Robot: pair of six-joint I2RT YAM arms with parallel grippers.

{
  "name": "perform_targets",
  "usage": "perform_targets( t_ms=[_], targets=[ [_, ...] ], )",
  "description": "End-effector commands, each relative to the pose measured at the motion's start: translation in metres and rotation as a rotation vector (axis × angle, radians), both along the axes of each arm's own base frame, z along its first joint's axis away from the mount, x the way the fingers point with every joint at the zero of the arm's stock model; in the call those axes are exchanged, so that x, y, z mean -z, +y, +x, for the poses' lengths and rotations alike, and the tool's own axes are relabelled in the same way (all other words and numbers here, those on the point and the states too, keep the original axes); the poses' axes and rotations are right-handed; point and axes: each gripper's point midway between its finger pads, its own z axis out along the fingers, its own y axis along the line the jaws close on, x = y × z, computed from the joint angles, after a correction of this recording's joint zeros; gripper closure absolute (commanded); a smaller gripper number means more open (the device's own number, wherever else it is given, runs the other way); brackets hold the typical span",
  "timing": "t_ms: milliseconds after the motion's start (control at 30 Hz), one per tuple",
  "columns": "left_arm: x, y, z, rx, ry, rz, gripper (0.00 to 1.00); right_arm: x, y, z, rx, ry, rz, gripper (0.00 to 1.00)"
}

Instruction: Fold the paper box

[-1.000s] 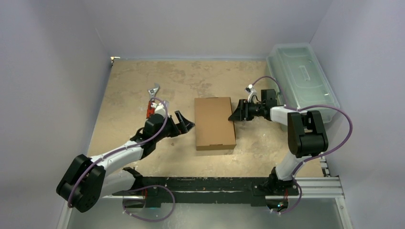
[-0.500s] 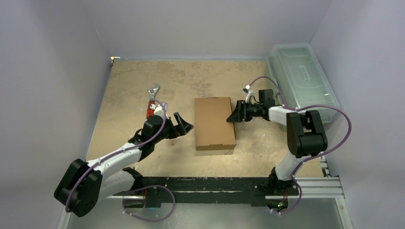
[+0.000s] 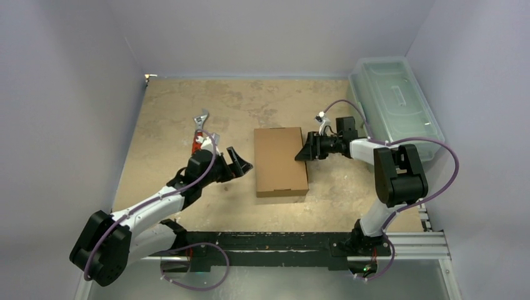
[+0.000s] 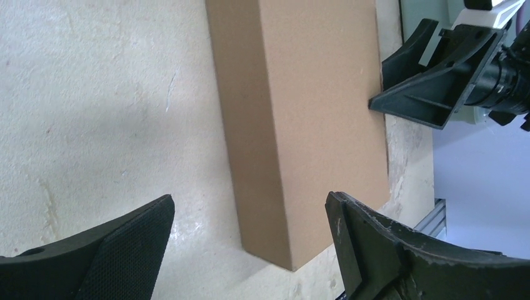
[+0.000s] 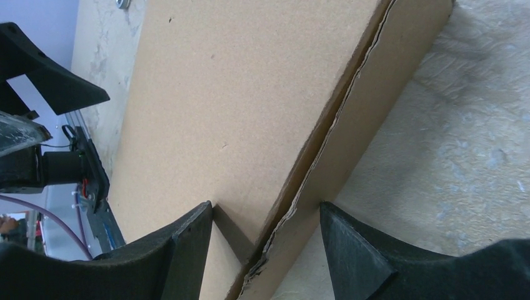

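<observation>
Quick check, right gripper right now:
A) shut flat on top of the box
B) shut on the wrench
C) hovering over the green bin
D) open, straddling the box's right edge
D: in the right wrist view the right gripper is open, with one finger over the top of the paper box and the other outside its side wall, so the box's edge runs between them.

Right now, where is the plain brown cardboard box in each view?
Top external: the plain brown cardboard box sits mid-frame, lid closed.
Left wrist: upper middle, running off the top edge.
Right wrist: fills the upper left, long edge diagonal.
Shared landmark: the right gripper at the box's right edge, top right in the left wrist view.
</observation>
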Motion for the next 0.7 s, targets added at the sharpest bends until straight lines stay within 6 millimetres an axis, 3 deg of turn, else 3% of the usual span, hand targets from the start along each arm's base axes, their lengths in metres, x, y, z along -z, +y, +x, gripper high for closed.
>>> perform_targets(
  t_ms=[0,133,400,667],
  targets=[
    [-0.032,-0.009,0.020,0.016,-0.060,-0.002,0.10,-0.013,0.007,0.007,-0.027,-0.046,-0.001,0.34],
    [-0.030,-0.008,0.017,0.006,-0.065,-0.030,0.10,-0.016,0.010,0.005,-0.041,-0.044,0.015,0.35],
    [-0.070,-0.027,0.007,0.096,-0.155,-0.187,0.08,-0.026,0.013,0.004,-0.064,-0.073,0.027,0.35],
    [-0.042,-0.026,0.000,0.118,-0.085,-0.136,0.08,-0.016,0.013,0.002,-0.069,-0.046,0.013,0.35]
  ],
)
